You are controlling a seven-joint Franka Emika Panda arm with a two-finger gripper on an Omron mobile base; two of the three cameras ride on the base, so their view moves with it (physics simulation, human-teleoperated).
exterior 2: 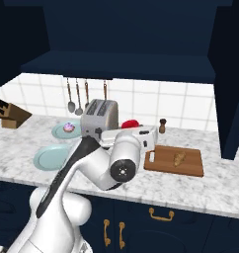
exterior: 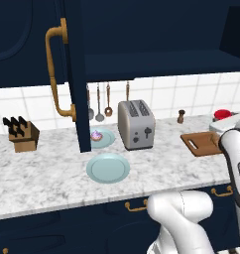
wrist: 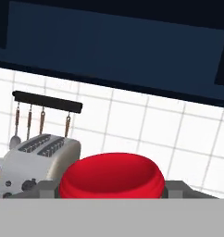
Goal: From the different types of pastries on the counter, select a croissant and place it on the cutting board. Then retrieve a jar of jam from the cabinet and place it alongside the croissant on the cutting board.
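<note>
The tiny red jar of jam [wrist: 109, 176] sits between the two dark fingertips of the hand [wrist: 109, 192], which holds it from both sides, in the air above the white-and-grey marbled bench [exterior 2: 210, 185]. The small golden-brown croissant [exterior 2: 179, 158] lies on the flat reddish-brown wooden cutting board [exterior 2: 163, 160], just beside the arm. Left of the jar stands a silver toaster [exterior 2: 100, 118]; further left are a pink-frosted cupcake [exterior 2: 68, 127] on a pale blue plate [exterior 2: 59, 131] and a second, bare plate [exterior: 108, 167]. A small brown pepper grinder [exterior 2: 162, 126] stands behind the board.
</note>
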